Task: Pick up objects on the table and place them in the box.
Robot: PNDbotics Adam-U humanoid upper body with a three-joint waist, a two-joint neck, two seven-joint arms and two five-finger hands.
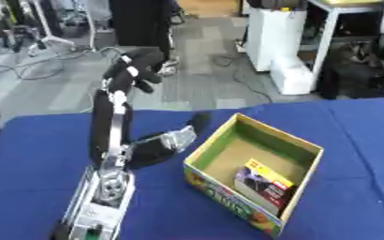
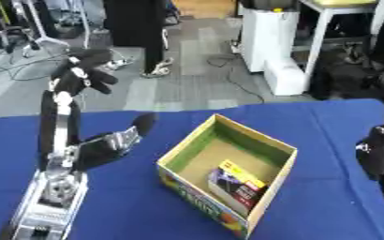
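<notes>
Blue cloth covers the whole table in the left eye view, and on it, right of centre, I see the box, open-topped, green inside with a yellow rim and printed colours on its near wall. A packet, dark with a yellow edge and some red, leans inside it against the near-right wall, so that thing is already in the box. My left arm comes up from the near left corner, silver at the base and black above, and my left hand is raised high over the far-left part of the table, its fingers bent over and drooping with nothing in them. A black thumb-like part sticks out toward the box from lower on that arm, close to the box's far-left corner but apart from it. In the right eye view the same box sits nearer the middle, with the packet in the same near-right spot. My right hand shows here only as a dark shape at the right edge, over the cloth just right of the box; I cannot tell how its fingers stand. Beyond the table is grey floor and a white cabinet.
</notes>
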